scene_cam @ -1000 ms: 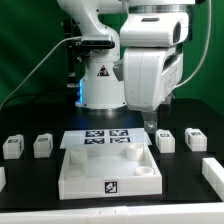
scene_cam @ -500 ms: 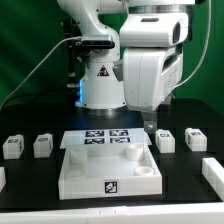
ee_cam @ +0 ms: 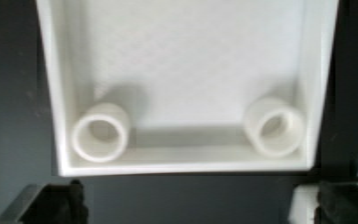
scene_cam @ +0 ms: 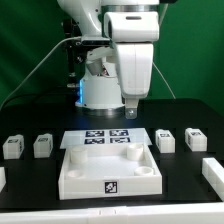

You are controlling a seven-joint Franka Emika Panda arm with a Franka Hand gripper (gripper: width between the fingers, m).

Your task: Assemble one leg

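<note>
Four small white legs stand on the black table in the exterior view: two on its left (scene_cam: pixel 12 146) (scene_cam: pixel 42 145) and two on its right (scene_cam: pixel 166 139) (scene_cam: pixel 196 138). My gripper (scene_cam: pixel 131 112) hangs above the right side of the big white tray-like part (scene_cam: pixel 108 170), and touches no leg. In the wrist view my gripper (ee_cam: pixel 197 205) is open and empty, with its dark fingers (ee_cam: pixel 59 203) wide apart. It looks down on the tray-like part (ee_cam: pixel 185 60) and its two round sockets (ee_cam: pixel 101 135) (ee_cam: pixel 275 125). Part of a leg shows by the right finger in the wrist view.
More white parts are cut off at the exterior view's left edge (scene_cam: pixel 2 178) and right edge (scene_cam: pixel 212 172). The robot base (scene_cam: pixel 100 85) stands behind the marker board. Cables run at the back left.
The arm's hand has swung toward the exterior view's left, from over the right legs to over the right side of the tray-like part. The parts on the table have not moved.
</note>
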